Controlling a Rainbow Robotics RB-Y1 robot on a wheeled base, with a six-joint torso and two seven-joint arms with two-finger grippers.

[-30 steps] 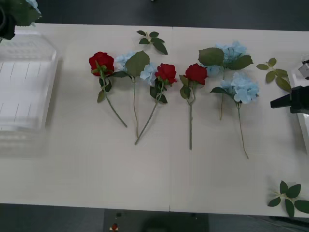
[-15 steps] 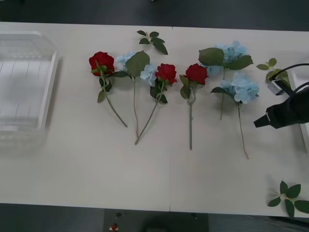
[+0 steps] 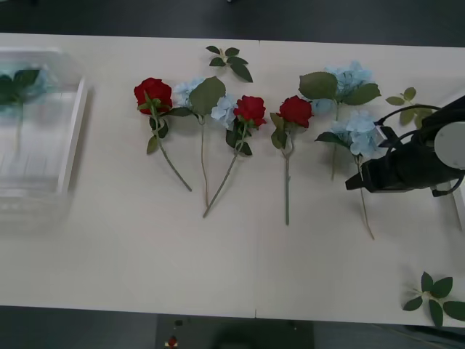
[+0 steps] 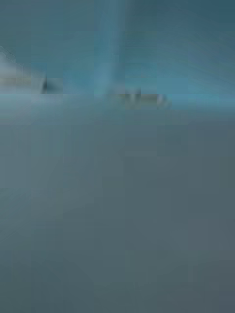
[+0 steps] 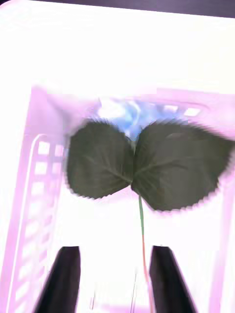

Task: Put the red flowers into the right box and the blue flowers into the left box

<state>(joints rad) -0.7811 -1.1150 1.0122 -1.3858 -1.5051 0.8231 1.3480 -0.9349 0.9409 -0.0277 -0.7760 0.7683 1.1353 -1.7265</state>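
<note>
Three red flowers point(image 3: 153, 92) point(image 3: 251, 109) point(image 3: 296, 110) lie in a row on the table, heads toward the far side. Blue flowers lie among them: one point(image 3: 218, 105) between the two left roses, and two more point(image 3: 350, 76) point(image 3: 363, 131) on the right. Another blue flower point(image 3: 18, 83) point(image 5: 127, 115) lies inside the left box point(image 3: 76, 131), its two big leaves spread wide. My left gripper point(image 5: 115, 249) hangs open over that flower's stem. My right gripper point(image 3: 356, 182) reaches in from the right, its tip over the stem of the rightmost blue flower. A sliver of the right box point(image 3: 460, 211) shows at the table's right edge.
Flowerless leaf sprigs lie at the far middle point(image 3: 231, 62), the far right point(image 3: 410, 102) and the near right corner point(image 3: 436, 294). The near half of the table point(image 3: 145, 269) is mostly bare. The right wrist view is a blur.
My right arm has swung left from the table's right edge to the rightmost blue flower's stem. A blue flower now lies in the left box, which was empty half a second ago.
</note>
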